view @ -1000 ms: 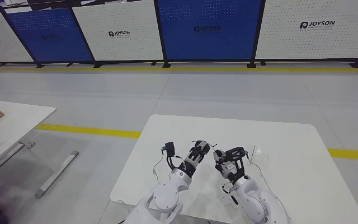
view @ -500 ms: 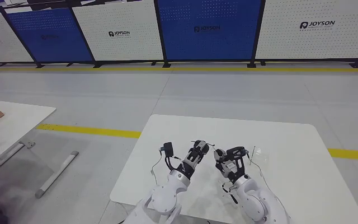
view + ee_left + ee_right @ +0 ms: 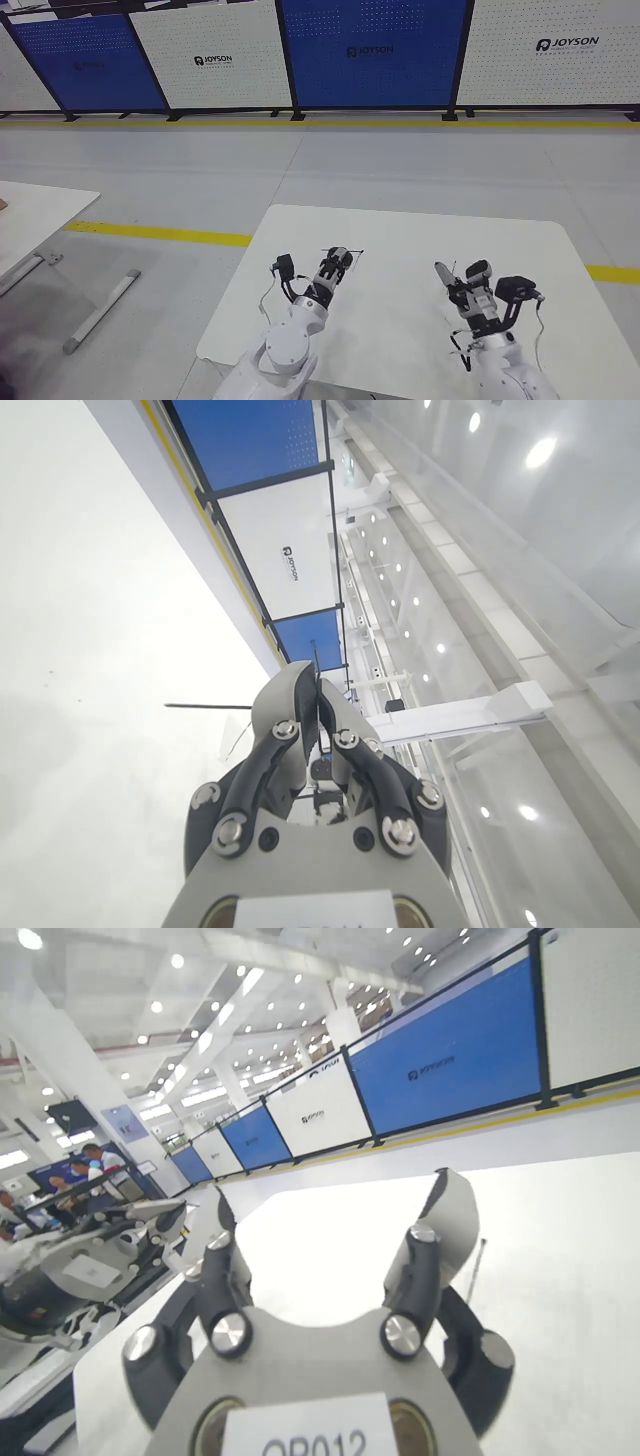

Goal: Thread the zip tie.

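Counting two zip ties [image 3: 207, 706]: we are clamping one in the left gripper [image 3: 316, 682] over the table's [image 3: 400, 225] left half, its length running parallel to the far edge; the second, right gripper [image 3: 331, 1183] is gaping.

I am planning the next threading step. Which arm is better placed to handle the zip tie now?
Probably the left: the left tool is shut on the zip tie. The right tool is open, empty and apart from it.
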`<state>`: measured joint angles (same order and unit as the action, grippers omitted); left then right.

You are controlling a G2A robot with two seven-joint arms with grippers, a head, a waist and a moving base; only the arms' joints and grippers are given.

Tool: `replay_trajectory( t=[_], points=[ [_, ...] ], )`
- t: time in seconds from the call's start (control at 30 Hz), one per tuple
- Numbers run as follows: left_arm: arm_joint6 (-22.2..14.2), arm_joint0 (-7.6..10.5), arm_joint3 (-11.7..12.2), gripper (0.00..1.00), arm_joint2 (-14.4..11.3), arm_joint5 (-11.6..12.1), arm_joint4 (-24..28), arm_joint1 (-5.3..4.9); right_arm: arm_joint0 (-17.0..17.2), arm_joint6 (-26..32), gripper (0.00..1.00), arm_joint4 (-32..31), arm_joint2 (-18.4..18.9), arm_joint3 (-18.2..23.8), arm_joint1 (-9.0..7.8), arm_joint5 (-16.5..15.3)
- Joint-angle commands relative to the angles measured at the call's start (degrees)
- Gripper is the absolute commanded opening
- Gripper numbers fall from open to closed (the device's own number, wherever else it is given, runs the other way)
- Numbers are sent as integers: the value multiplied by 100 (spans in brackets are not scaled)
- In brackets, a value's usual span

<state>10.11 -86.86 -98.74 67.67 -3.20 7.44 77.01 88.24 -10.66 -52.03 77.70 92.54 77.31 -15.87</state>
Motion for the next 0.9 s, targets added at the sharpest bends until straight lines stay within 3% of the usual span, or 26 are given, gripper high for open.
replay_trajectory(
  t=[0.0, 0.13, 0.47, 0.6, 0.73, 0.87],
  points=[
    [56, -9, 32, 0, 24, 12, 38, 5, 128, -135, 100, 176, 237, 102, -17, 64],
    [-147, -100, -79, 0, -25, 105, 213, 9, 178, -176, 100, 301, 357, 137, -25, 112],
    [-147, -100, -79, 0, -25, 105, 213, 9, 178, -176, 100, 301, 357, 137, -25, 112],
    [383, 52, 167, 0, -62, 117, 78, 53, 178, -176, 100, 301, 357, 137, -25, 112],
    [851, 262, 547, 0, -259, 97, -41, 127, 178, -176, 100, 301, 357, 137, -25, 112],
    [992, 312, 718, 0, -380, 238, 105, 179, 178, -176, 100, 301, 357, 137, -25, 112]
  ],
)
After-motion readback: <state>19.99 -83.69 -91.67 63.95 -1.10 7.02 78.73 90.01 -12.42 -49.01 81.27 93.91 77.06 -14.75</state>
